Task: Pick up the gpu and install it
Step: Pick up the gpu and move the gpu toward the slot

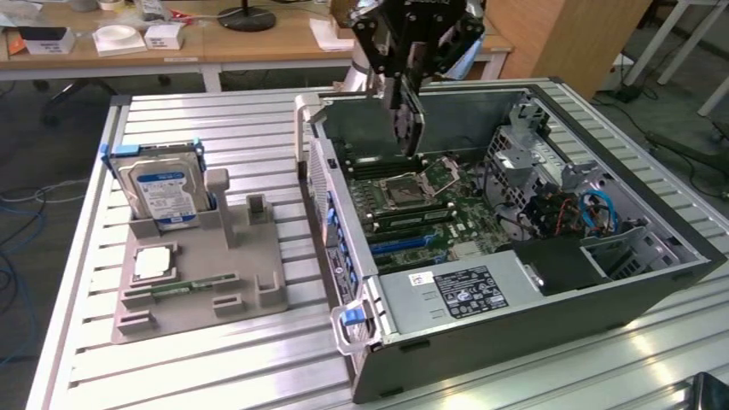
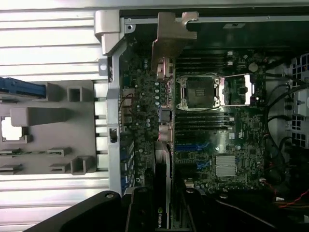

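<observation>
Up at twelve o'clock in the exterior view, the gripper (image 1: 405, 87) clamps the gpu (image 1: 409, 137) on edge — it hangs over the motherboard (image 1: 456, 207) inside the open computer case (image 1: 547, 318).

High oblique exterior, close top-down wrist, both over computer case (image 1: 569, 316)

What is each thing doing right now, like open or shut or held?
Black metal computer case: lying down, side open.
Thin black silver-bracketed gpu card: held upright over the case, not installed.
Black robot gripper: fingers shut on the gpu card.
Silver processor socket: cover flipped open.
Boxy blue-white-labelled hard drive: standing in grey holder.
</observation>
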